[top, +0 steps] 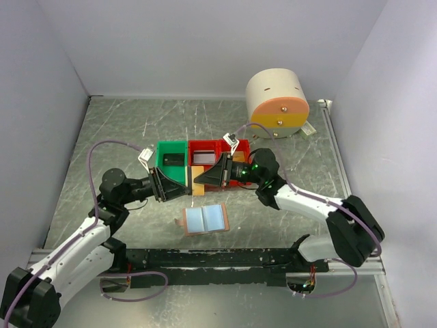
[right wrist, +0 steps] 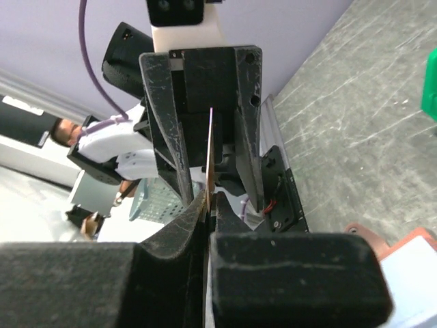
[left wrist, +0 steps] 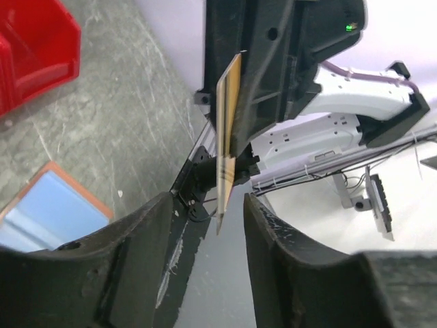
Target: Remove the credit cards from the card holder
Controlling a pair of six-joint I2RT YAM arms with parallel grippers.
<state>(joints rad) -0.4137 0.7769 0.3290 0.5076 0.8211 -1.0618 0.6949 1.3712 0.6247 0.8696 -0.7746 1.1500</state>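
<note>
The right gripper (right wrist: 208, 205) is pinched tight on one edge of a gold card (left wrist: 229, 123). The left gripper (left wrist: 208, 201) faces it with its fingers spread, one on each side of the card, not touching it. The card holder (top: 205, 219) lies open on the table (top: 136, 123), below both grippers.

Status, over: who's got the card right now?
Right gripper shut on gold card, edge-on. Left gripper open, fingers either side of card, not gripping. Card holder lies open on table, untouched.
</note>
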